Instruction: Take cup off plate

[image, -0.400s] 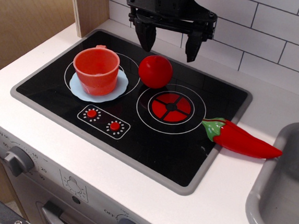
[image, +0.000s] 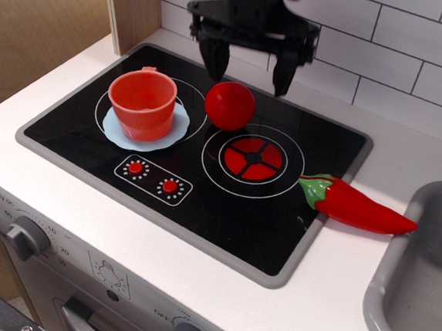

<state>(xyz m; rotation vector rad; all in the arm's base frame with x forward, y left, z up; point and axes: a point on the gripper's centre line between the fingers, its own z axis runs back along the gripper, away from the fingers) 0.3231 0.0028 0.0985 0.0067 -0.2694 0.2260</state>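
One view only: your pincer [image: 249, 71] hangs spread wide and empty near the table's [image: 40, 196] back edge. Toward the left edge, the cup [image: 142, 104] sits upright on the plate [image: 180, 125], mouth open for gripping.

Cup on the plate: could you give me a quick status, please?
Pincer open, above the red ball. Cup upright on plate, untouched. Ball sits right beside it.

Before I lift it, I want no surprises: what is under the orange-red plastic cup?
The orange-red plastic cup stands on the pale blue scalloped plate, which lies on the black stovetop. Only the plate's rim shows; its middle is covered.
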